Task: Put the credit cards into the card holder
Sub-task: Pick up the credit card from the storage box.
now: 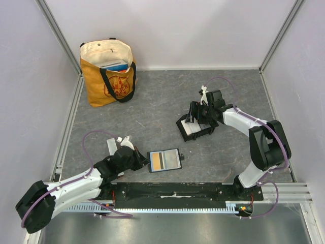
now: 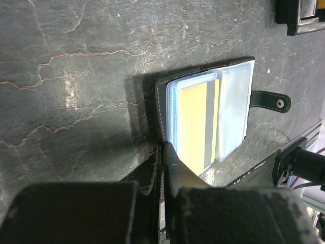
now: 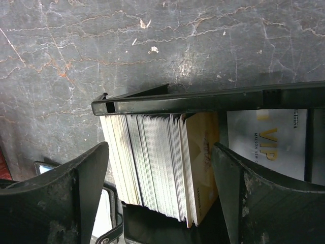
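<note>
R gripper [image 3: 160,150] jaws wide astride card stack [image 3: 152,175]; L gripper [image 2: 163,148] clenched at wallet [image 2: 208,117] edge.

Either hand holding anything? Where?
Right hand: open around the card stack, nothing gripped. Left hand: shut at the wallet edge; pinching it or not, cannot tell.
</note>
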